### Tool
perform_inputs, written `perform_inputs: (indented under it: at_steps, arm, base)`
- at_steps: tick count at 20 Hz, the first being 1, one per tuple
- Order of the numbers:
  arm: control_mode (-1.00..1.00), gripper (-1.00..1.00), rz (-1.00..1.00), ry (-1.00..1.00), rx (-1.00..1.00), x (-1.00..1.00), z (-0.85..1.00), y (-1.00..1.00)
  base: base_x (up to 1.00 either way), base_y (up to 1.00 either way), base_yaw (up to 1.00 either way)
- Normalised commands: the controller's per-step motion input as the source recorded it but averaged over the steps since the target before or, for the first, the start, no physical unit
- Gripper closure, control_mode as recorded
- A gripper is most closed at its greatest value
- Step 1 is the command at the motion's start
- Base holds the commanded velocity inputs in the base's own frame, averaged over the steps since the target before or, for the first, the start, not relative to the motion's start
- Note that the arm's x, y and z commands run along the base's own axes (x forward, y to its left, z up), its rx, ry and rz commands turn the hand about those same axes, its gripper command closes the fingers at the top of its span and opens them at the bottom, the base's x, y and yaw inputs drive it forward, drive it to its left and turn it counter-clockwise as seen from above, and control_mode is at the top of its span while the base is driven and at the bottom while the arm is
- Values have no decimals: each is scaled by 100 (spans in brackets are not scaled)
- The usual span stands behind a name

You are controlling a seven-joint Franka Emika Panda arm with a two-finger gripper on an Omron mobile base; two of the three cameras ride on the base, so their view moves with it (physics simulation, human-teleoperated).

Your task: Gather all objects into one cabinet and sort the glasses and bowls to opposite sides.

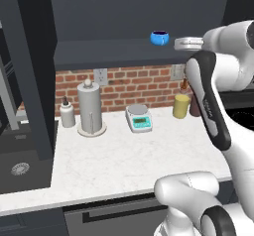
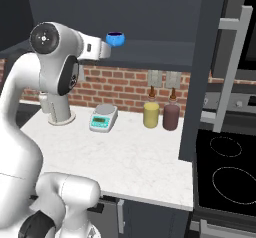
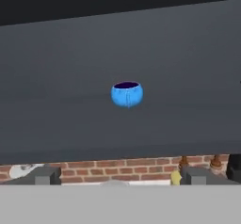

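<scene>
Blue bowl [image 3: 127, 94] is seen alone inside the open cabinet [image 1: 124, 51], upright; gripper [image 3: 117, 177] spread wide, nothing held.

From my seat the small blue bowl [image 3: 127, 94] looks like glossy glazed ceramic, dark inside. It sits in the cabinet [image 1: 124, 51], whose panels read as smooth matt dark grey. Below, the counter [image 1: 139, 160] looks like polished white marble with faint veining, and the wall [image 1: 134, 86] behind is rough red brick. The paper towel holder [image 1: 90, 107] appears matt pale beige.
</scene>
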Motion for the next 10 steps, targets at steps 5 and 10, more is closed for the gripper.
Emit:
perform_inputs:
  at_steps: [5,10]
  arm:
    - [-100,-100,0,7,0,73,0,0]
    - [-100,-100,0,8,0,69,0,0]
  base:
    - [0,0,0]
    - [0,0,0]
